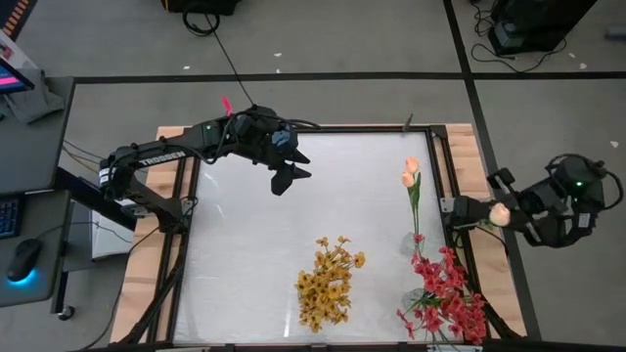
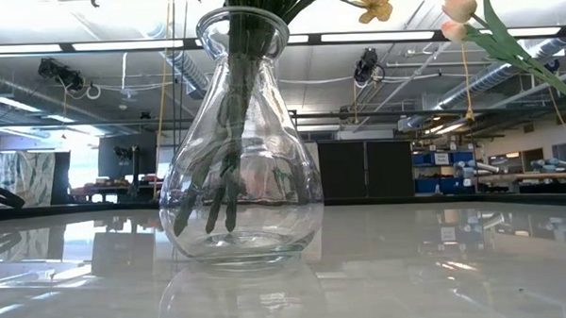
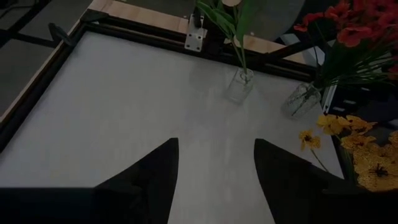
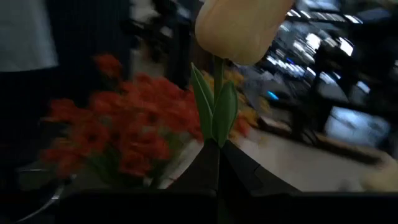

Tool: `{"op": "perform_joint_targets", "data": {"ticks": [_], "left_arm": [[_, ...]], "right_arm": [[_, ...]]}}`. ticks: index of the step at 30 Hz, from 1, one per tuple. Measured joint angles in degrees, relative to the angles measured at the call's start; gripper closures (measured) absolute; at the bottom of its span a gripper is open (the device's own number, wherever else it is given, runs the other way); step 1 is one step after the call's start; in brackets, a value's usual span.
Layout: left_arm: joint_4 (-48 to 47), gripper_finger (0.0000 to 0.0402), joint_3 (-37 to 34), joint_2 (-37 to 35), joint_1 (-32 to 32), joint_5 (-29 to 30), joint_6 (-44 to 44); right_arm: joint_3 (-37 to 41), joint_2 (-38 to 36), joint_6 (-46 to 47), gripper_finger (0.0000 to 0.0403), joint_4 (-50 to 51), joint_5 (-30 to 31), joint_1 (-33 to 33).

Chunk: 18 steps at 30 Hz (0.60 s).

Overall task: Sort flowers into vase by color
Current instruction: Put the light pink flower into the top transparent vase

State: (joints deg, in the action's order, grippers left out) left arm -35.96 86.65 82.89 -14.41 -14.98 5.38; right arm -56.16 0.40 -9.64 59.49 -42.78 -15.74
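One pale peach tulip (image 4: 239, 28) stands up from the right fingers (image 4: 217, 163), which are pinched tight on its green stem out past the side of the white surface (image 1: 293, 215), while the left fingers (image 3: 214, 180) hang spread apart over it.

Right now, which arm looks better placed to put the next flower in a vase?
The right. Its gripper is shut on a peach tulip, beside the vase of peach tulips. The left gripper hangs open and empty over the table's far side.
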Motion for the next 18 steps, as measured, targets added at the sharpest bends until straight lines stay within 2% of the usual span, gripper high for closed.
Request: {"op": "perform_joint_targets", "data": {"ticks": [3,11,18], "left_arm": [[0.6,0.0186,0.0,0.0,0.0,0.1,0.0],[2.4,0.0186,0.0,0.0,0.0,0.2,0.0],[2.3,0.0186,0.0,0.0,0.0,0.3,0.0]], "right_arm": [[0.3,-0.1,-0.8,0.0389,-1.5,-1.9,1.3],[0.5,-0.1,-4.5,0.0389,-2.6,-1.7,4.9],[3.9,-0.1,-4.2,0.0389,-6.8,-2.1,7.0]]}}
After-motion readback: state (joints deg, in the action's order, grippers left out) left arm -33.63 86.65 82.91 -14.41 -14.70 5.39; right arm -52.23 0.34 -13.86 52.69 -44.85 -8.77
